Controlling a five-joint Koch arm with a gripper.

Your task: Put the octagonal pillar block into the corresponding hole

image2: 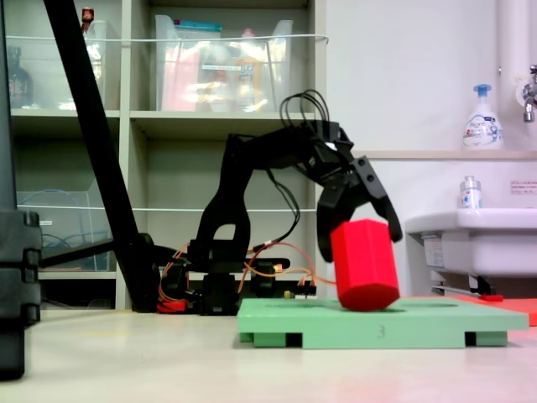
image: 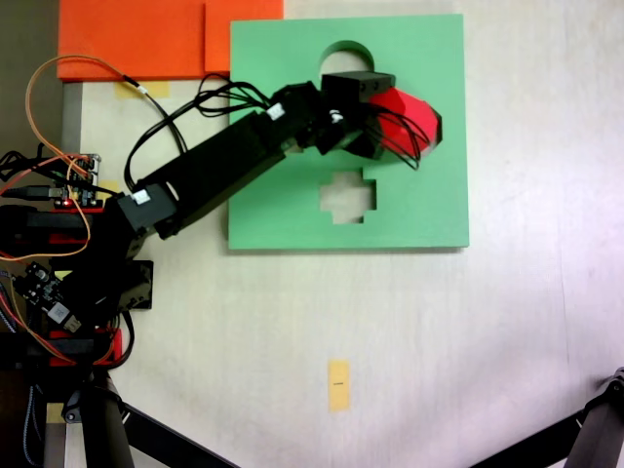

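Observation:
The octagonal pillar block (image: 414, 112) is bright red and sits over the right part of the square green foam board (image: 429, 205). My gripper (image: 395, 136) reaches in from the left and is shut on the block's upper end. In a fixed view from the side, the block (image2: 365, 269) hangs tilted, its lower end at the top face of the board (image2: 419, 323), with the gripper (image2: 359, 239) straddling its top. The corresponding hole lies beneath the block and is mostly hidden. The round cutout (image: 347, 57) and the cross-shaped cutout (image: 348, 197) are open.
Orange foam sheets (image: 136, 39) lie at the top left. The arm's base with loose wires (image: 68, 244) stands at the left edge. A yellow tape mark (image: 338, 385) is on the table below the board. Black stand legs (image: 604, 429) cross the lower corners.

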